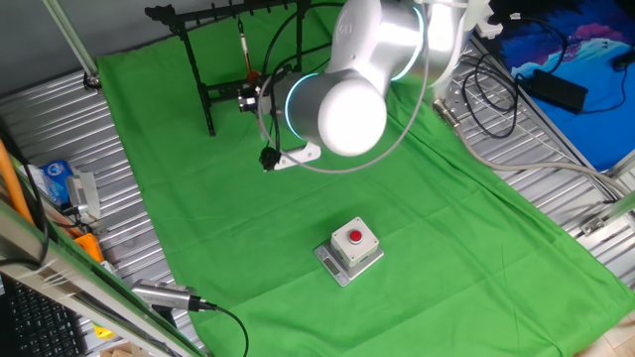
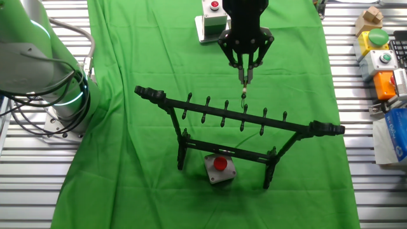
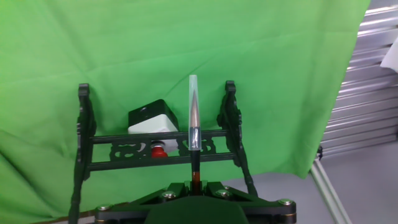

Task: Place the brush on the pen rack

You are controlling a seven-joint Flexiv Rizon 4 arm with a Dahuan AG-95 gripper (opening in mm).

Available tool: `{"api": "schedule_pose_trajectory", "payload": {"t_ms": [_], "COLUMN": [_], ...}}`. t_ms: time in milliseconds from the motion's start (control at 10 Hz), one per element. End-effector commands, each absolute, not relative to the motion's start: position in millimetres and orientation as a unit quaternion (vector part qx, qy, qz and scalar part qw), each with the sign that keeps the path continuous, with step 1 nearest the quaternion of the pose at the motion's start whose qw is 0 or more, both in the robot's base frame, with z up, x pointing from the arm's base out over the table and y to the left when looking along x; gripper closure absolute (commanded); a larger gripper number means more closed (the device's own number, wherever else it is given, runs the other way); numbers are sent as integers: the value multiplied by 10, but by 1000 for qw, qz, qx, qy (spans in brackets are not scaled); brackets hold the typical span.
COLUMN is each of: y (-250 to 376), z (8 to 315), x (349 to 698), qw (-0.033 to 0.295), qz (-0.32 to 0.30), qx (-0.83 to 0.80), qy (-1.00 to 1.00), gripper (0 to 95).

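Observation:
The brush (image 3: 194, 134) has a dark reddish-brown shaft and a pointed tip under a clear cap. It sticks straight out from between my fingers. My gripper (image 3: 194, 184) is shut on its shaft. The black pen rack (image 3: 155, 153) stands just beyond the brush tip. In the other fixed view my gripper (image 2: 245, 75) hangs just behind the rack's pegged top bar (image 2: 241, 118), and the brush end (image 2: 243, 93) sits close above that bar. In one fixed view the brush (image 1: 243, 52) shows in front of the rack (image 1: 208, 94), by my gripper (image 1: 254, 96).
A red-button box (image 2: 219, 168) sits under the rack, and it also shows in the hand view (image 3: 151, 119). Another button box (image 1: 350, 248) is on the green cloth (image 1: 446, 228). A silver cabled cylinder (image 1: 164, 295) lies at the cloth's edge. Cables (image 1: 496, 89) lie beside the arm's base.

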State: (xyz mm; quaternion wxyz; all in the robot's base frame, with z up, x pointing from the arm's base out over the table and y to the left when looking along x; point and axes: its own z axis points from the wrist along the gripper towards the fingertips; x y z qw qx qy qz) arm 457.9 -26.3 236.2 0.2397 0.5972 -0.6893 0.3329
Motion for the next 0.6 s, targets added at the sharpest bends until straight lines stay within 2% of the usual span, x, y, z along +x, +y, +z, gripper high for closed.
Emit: {"api": "schedule_pose_trajectory", "payload": {"t_ms": [100,600], "y": [-244,-186], "z": [2345,2297], "x": [4591,4623], "qw": [241,239], "qz": [332,337], "qx": [596,592], "qy": [-690,-691], "gripper": [950,950]}}
